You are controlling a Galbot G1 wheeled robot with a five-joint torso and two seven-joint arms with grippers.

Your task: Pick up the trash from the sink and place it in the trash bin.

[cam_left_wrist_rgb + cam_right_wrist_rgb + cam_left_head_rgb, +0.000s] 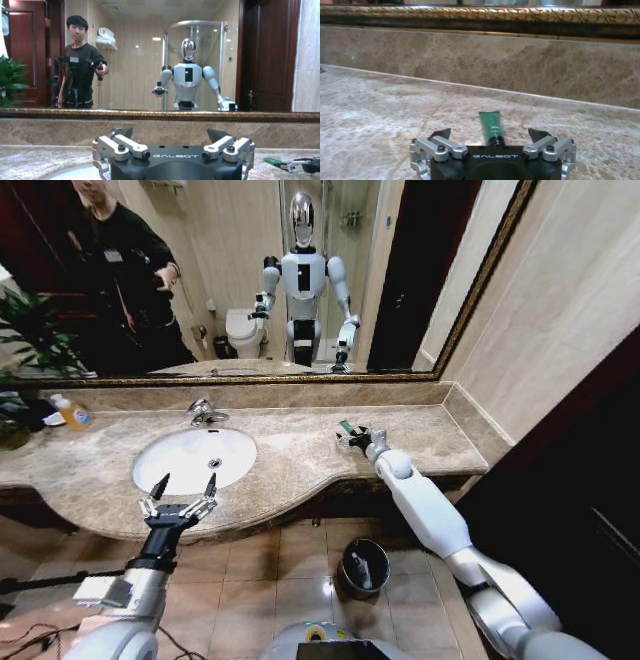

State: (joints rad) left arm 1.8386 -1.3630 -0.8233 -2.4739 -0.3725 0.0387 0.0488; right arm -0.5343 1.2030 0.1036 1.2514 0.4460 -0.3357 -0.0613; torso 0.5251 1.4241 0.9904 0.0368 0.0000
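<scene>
The white oval sink [160,470] is set in the beige marble counter, with a chrome faucet [205,413] behind it. My left gripper [187,480] hovers open over the basin's front rim, its fingers [122,132] spread and holding nothing. Over on the counter to the right of the sink, my right gripper [352,436] stands open and low. A small green tube of trash [490,125] lies on the marble between its fingers [440,133], pointing toward the back wall. The tube [346,426] also shows in the head view. The black trash bin [363,568] stands on the tiled floor in front of the counter.
A clear bottle of orange liquid [72,414] stands at the counter's far left beside a green plant [25,350]. A gold-framed mirror [300,377] runs along the back wall. The counter's curved front edge [300,515] is behind the bin. A white piece lies inside the bin.
</scene>
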